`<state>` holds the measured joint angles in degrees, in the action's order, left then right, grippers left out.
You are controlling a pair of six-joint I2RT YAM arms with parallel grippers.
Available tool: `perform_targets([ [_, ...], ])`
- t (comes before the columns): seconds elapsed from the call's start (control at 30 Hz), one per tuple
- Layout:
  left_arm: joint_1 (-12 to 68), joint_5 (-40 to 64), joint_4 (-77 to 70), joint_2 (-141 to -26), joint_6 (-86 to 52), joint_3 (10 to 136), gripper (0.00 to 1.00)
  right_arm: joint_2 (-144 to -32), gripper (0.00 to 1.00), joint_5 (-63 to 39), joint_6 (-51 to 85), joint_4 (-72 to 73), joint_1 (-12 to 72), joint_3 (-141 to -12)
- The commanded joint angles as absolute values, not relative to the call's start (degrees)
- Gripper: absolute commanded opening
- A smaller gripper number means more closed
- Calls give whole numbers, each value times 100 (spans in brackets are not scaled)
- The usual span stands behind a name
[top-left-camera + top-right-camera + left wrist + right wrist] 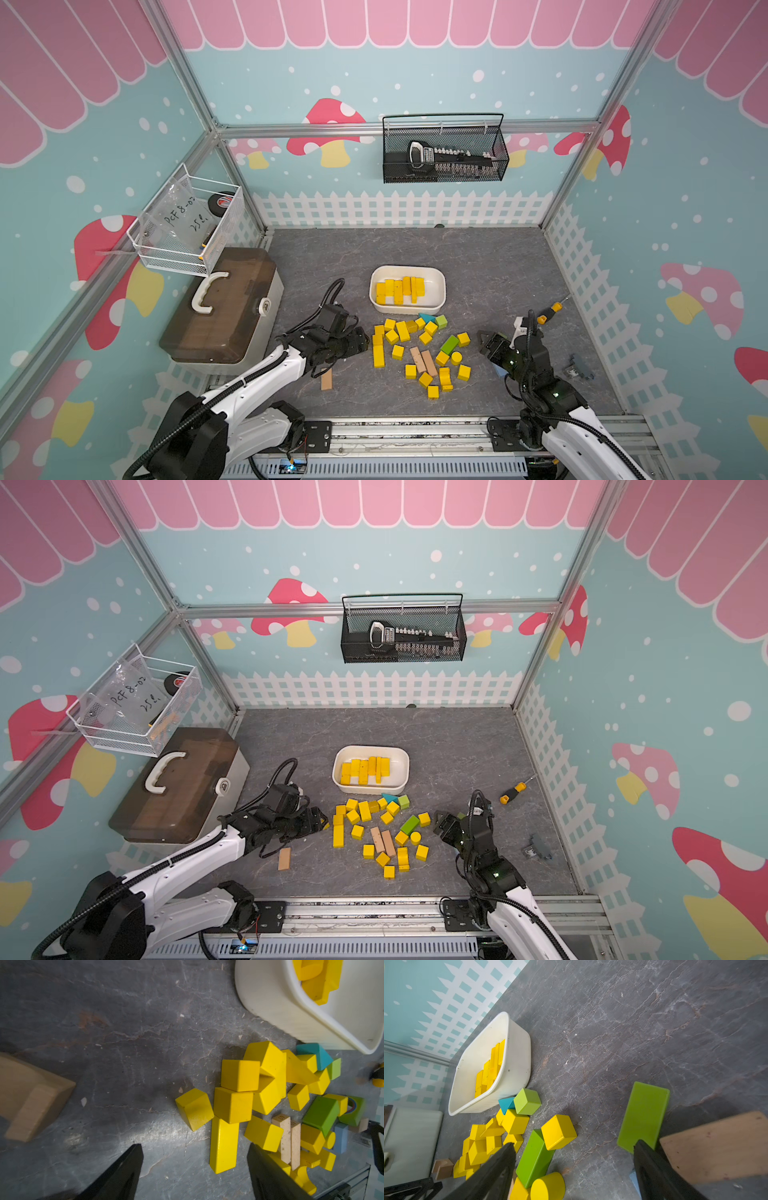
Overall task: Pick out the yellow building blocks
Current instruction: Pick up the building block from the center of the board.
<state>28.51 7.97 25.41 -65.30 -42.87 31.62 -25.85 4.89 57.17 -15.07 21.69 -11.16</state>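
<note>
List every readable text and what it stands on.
"PCF8-02", handwritten on the plastic bag in the white wire basket.
"25" plus an unclear mark, same bag.
Label on the tool in the black mesh basket: too blurred.
Stamps on two tan blocks: too small.

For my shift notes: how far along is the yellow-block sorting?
Done: several yellow blocks sit in the white tub. In hand: nothing; left gripper and right gripper are open and empty. Left: roughly twenty loose yellow blocks on the table among green blocks and tan blocks.
</note>
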Motion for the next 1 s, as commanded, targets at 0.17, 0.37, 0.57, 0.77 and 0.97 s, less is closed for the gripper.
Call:
perform_targets([
  [0.17, 2830, 936, 2311, -7111, -4238, 3422, 80, -3249, 99, 365, 5528, -1524, 2153, -1557],
  [0.37, 2830, 817, 2384, -7516, -4110, 3701, 74, -4066, 93, 130, 5396, -1319, 2153, -1784],
  [0.57, 2830, 723, 2581, -7980, -3887, 3964, 67, -4219, 91, 154, 5510, -1335, 2158, -1809],
  [0.77, 2830, 745, 2578, -8240, -3823, 3973, 61, -3431, 90, 302, 5608, -1397, 2153, -1555],
  [0.97, 2830, 795, 2561, -8283, -3799, 3933, 50, -3393, 91, 341, 5651, -1457, 2153, -1538],
])
